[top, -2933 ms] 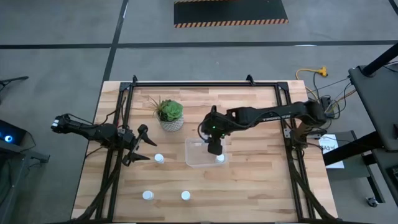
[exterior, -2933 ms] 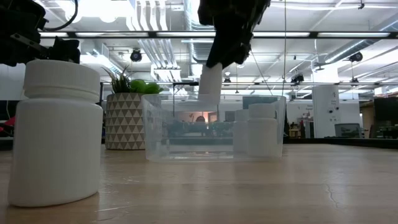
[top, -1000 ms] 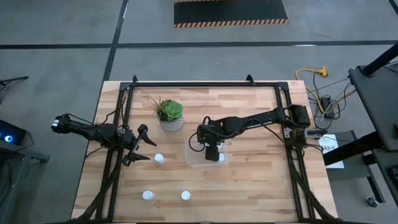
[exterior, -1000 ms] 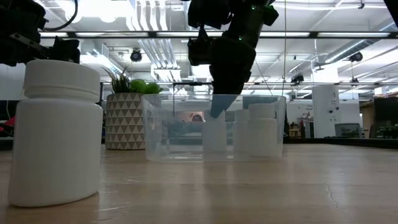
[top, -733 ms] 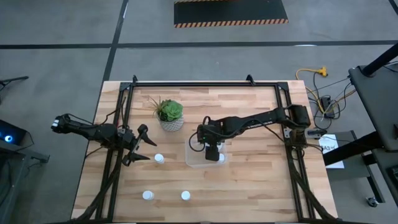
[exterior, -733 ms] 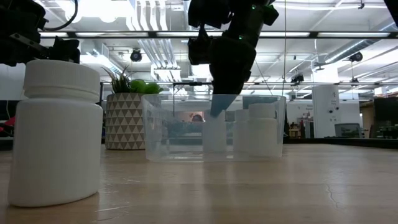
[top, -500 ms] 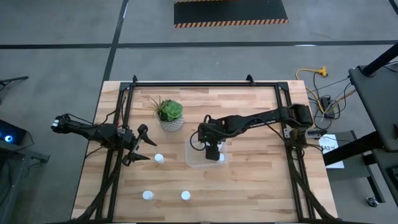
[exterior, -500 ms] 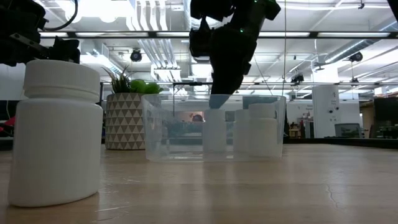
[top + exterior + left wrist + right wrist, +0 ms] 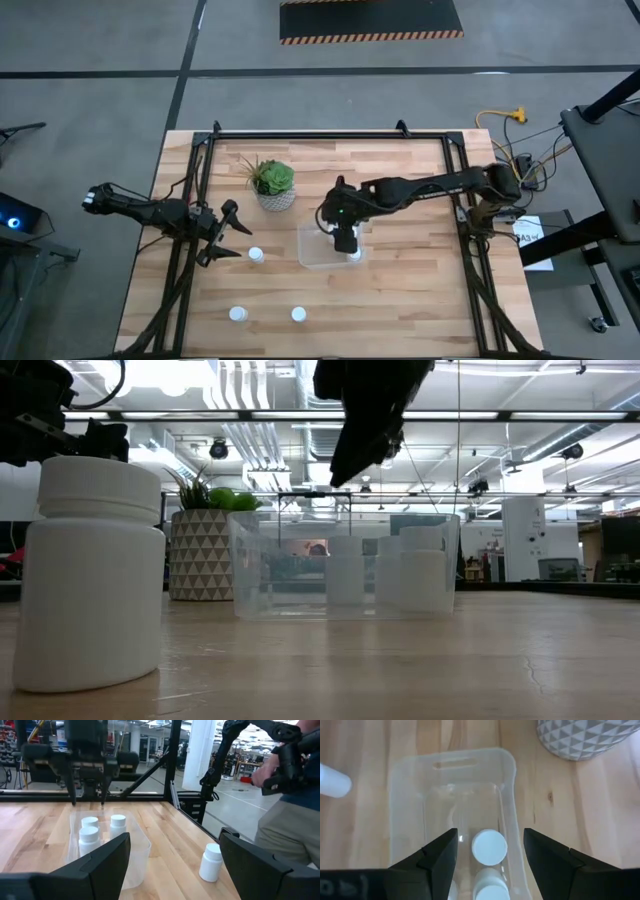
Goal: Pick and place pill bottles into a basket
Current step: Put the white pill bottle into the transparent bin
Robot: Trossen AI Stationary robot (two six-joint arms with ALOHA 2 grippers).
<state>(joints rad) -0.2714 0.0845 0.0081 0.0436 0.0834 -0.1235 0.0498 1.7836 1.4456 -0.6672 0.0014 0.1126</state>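
The right end effector (image 9: 487, 857) hung spread and empty over the basket (image 9: 312, 250) mid-tabletop; the left end effector (image 9: 228, 235), spread, waited near the left edge.

High view looks straight down on the whole table (image 9: 400, 300). Low view sits at tabletop level, close behind one bottle (image 9: 92, 570). Both wrist views look past their own fingers. All four views share the basket (image 9: 322, 255).
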